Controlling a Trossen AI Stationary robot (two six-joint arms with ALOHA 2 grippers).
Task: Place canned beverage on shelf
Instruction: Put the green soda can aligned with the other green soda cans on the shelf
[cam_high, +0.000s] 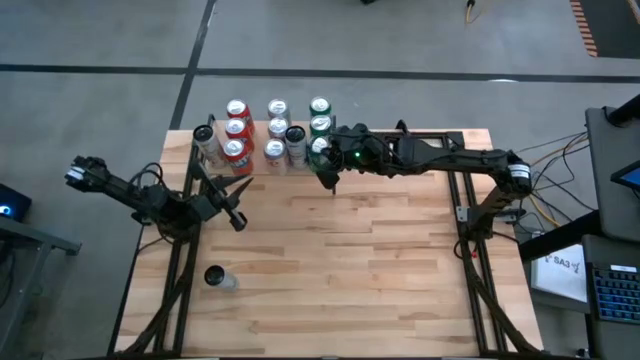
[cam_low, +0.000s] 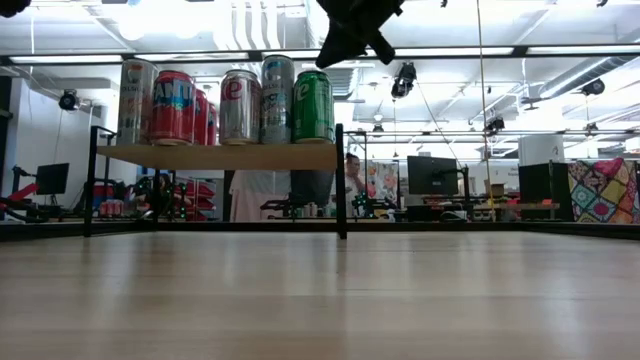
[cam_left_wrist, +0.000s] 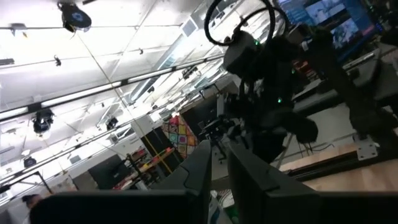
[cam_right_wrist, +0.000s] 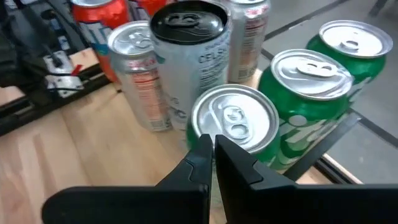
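The right pincer (cam_right_wrist: 212, 163), clenched and empty, hangs just above a silver-topped green can (cam_right_wrist: 235, 127) at the shelf's near right corner. The small light-wood shelf with thin black posts (cam_low: 225, 156) stands at the tabletop's far edge, carrying red, silver, black-topped and green cans; two more green cans (cam_right_wrist: 311, 102) stand just beside the first. The left pincer (cam_high: 238, 222), its fingers nearly together and holding nothing, hovers over the plank tabletop (cam_high: 370, 270) left of centre. One black-topped can (cam_high: 214, 277) stands alone near the left edge.
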